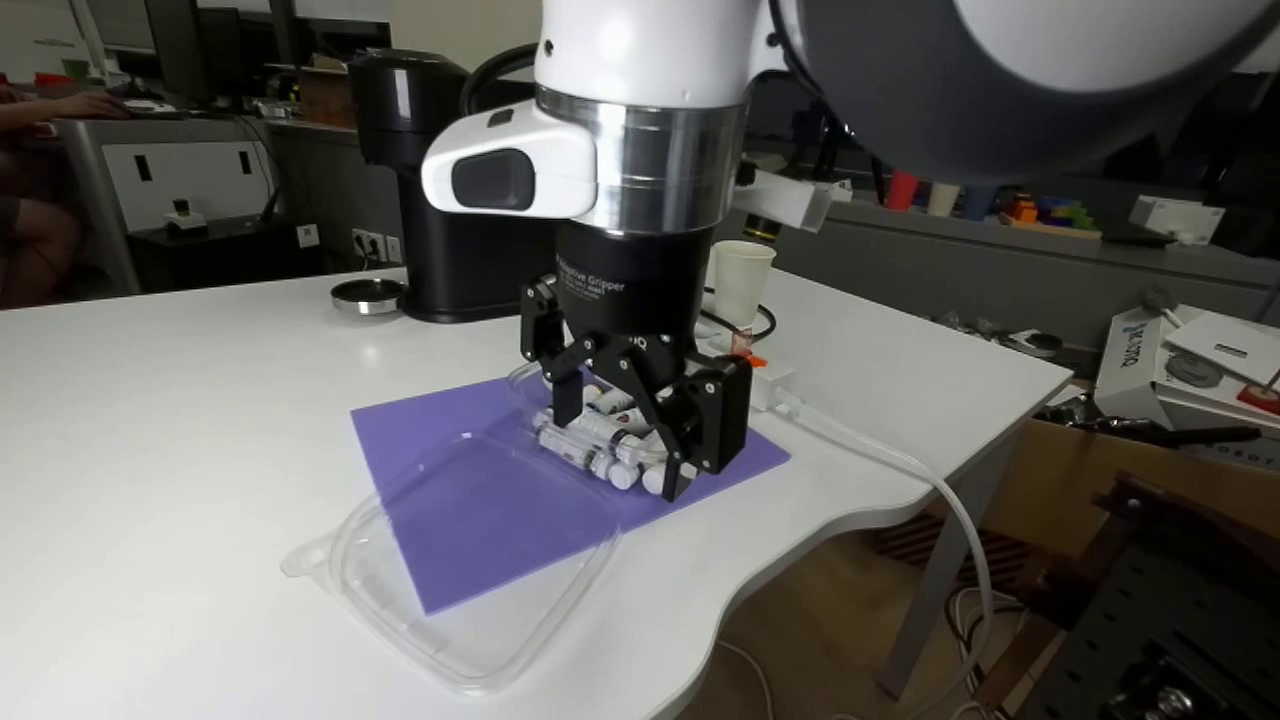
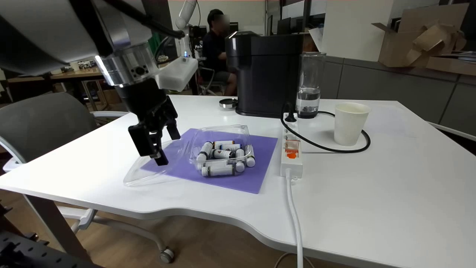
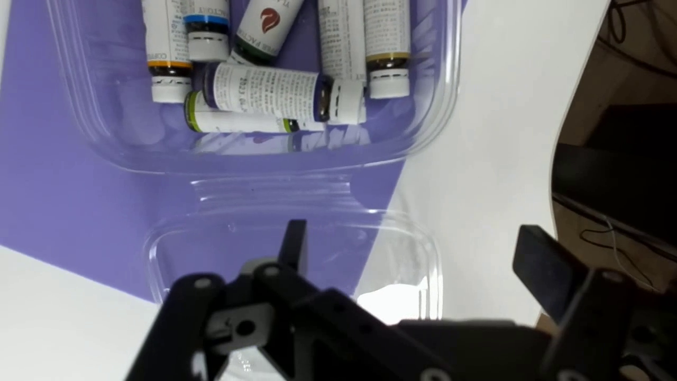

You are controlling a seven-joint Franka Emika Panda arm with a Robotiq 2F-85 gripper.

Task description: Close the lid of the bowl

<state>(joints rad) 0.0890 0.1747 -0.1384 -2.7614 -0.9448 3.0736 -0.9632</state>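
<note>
The bowl is a clear plastic container holding several white-labelled bottles; its rim shows in an exterior view and the wrist view. In an exterior view my gripper partly hides it. The clear lid is joined to the bowl along one side and lies folded open, partly on the mat and partly on the table; it shows in both exterior views and the wrist view. My gripper is open and empty above the lid, one finger over it, the other beyond its side.
A purple mat lies under the bowl. A black coffee machine and small metal dish stand behind. A white power strip and paper cup stand beside the mat. The table's curved edge is near.
</note>
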